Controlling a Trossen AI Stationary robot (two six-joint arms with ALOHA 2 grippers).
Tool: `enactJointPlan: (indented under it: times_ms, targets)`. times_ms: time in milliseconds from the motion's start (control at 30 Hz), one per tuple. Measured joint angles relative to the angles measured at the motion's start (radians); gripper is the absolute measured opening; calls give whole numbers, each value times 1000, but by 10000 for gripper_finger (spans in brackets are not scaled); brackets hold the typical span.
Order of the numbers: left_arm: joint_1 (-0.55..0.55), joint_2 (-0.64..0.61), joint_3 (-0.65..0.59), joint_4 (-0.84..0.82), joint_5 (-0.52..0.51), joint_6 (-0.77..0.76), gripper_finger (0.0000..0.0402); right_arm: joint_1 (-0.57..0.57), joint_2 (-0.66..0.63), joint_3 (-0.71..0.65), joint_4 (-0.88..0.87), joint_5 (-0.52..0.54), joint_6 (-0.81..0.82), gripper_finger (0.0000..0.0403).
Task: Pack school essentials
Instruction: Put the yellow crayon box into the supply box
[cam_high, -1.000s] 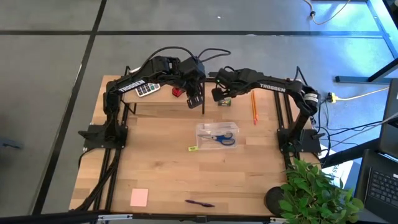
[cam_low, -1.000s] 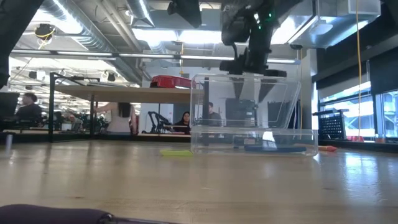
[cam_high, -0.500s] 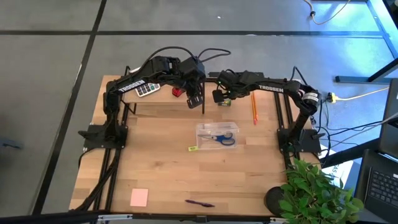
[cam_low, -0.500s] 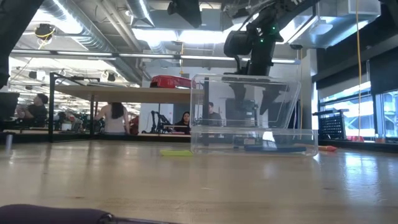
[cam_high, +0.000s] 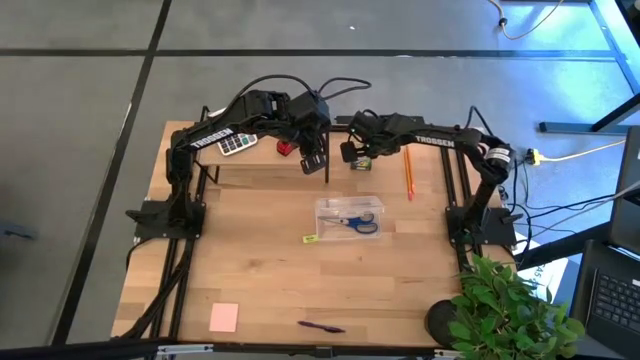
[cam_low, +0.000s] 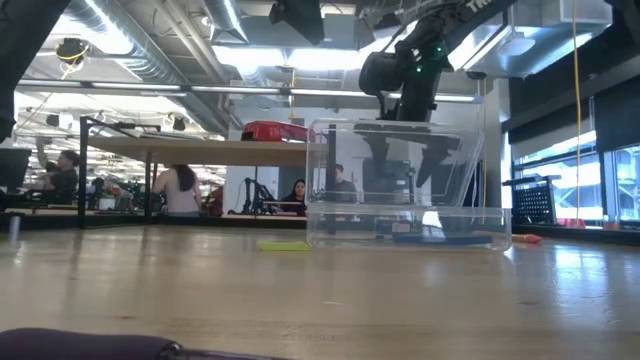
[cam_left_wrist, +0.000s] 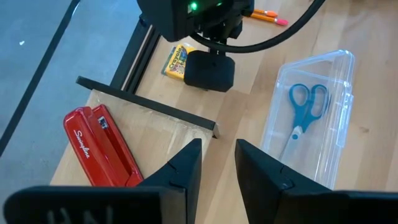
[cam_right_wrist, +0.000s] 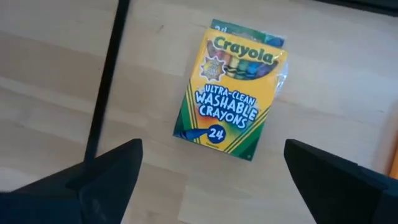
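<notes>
Crayon box (cam_right_wrist: 231, 89) is next up by the look of it: it lies flat on the worktop (cam_high: 260, 270) near the far edge, label up, w/ the right tool (cam_right_wrist: 214, 168) hovering right over it, fingers spread wide, one on each side of the box, nothing held. Not touching yet as far as I can tell.

Progress: early. Clear plastic case (cam_high: 349, 217) sits mid-worktop, and only the blue-handled scissors (cam_left_wrist: 303, 112) are inside it; left wrist view shows them lying along the case floor. Rest of the essentials are out on the wood:
- two orange pencils (cam_high: 408, 172), near the right arm, just beside the crayon box area
- small yellow block (cam_high: 311, 238), just beside the case's left corner, outside it
- pink sticky-note pad (cam_high: 224, 317), near front-left corner, well apart from the case
- dark purple pen (cam_high: 321, 326), front edge, also well apart

So one item in, six to go, judging by how things lie.

Left tool (cam_left_wrist: 217, 163) hangs above the back of the worktop near the red stapler (cam_left_wrist: 99, 144), fingers only a narrow gap apart and empty. Looks like it's waiting. Calculator (cam_high: 236, 143) sits under the left arm at the back; neither it nor the stapler seems part of the pack.

Likely next: right tool drops, closes across the box's short width, carries it over to the case. Front items are a long reach.
</notes>
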Motion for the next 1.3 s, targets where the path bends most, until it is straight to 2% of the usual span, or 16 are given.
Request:
enactJointPlan:
  times_ms: [867,1300]
  targets:
    - [0,0,0,0,0,0,89,0,144,0,35,24,54,394]
    - [0,0,0,0,0,0,89,-1,145,0,46,52,75,399]
